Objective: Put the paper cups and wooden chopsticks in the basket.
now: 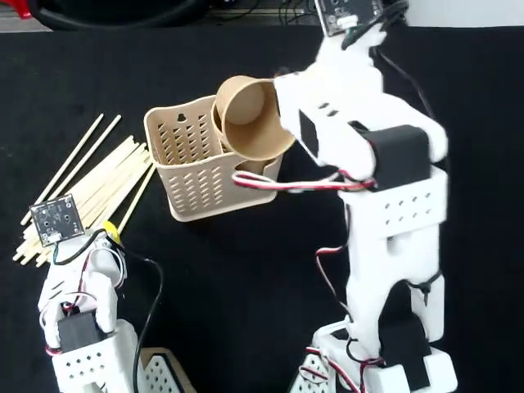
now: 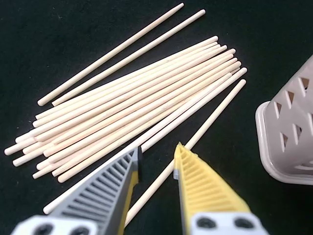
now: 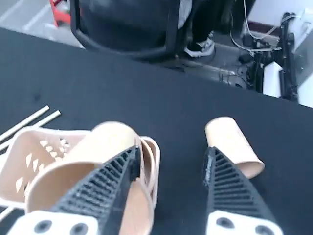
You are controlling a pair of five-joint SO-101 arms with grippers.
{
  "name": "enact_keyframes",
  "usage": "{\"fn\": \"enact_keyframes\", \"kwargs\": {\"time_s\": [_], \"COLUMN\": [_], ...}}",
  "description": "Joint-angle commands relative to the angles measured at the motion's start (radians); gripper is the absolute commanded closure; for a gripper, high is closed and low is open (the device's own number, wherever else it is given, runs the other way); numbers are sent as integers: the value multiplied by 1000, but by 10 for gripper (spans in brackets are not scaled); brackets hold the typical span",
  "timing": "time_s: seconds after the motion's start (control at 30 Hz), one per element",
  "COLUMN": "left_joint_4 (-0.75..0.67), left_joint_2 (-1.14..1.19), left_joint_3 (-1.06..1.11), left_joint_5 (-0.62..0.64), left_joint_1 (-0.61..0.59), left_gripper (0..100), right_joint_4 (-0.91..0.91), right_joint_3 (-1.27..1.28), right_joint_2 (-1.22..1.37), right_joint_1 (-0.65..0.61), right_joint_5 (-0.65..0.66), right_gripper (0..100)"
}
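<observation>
A beige perforated basket (image 1: 201, 176) stands on the black table. A brown paper cup (image 1: 255, 116) leans tilted in its mouth, opening upward, beside a second cup (image 3: 150, 164) nested inside. My right gripper (image 3: 168, 161) hovers over the basket's edge, open wide, one black finger (image 3: 117, 176) against the tilted cup (image 3: 93, 156). A third cup (image 3: 234, 144) lies on its side on the table beyond it. Several wooden chopsticks (image 2: 132, 105) lie fanned out left of the basket (image 2: 291, 132). My left gripper (image 2: 157, 159) is low over them, open, with one chopstick (image 2: 205, 125) running between its tips.
Two chopsticks (image 1: 78, 155) lie apart at the far side of the pile. The right arm's white body (image 1: 393, 213) stands tall to the right of the basket. Chair legs and cables (image 3: 264, 44) lie past the table's far edge.
</observation>
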Motion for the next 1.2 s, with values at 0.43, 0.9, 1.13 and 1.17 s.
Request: {"fn": "enact_keyframes", "kwargs": {"time_s": [0.43,0.9,1.13,1.17], "left_joint_4": [-17,-17,-15,-15], "left_joint_2": [-3,-3,-3,-3], "left_joint_3": [-4,-4,-4,-4], "left_joint_5": [-6,-6,-6,-6], "left_joint_1": [10,10,8,8], "left_gripper": [873,873,873,873], "right_joint_4": [-275,221,173,157], "right_joint_3": [96,-136,-131,-122], "right_joint_2": [-7,-93,-102,-96], "right_joint_1": [-121,-94,-71,-69], "right_joint_5": [12,295,288,288], "right_gripper": [772,772,772,772]}}
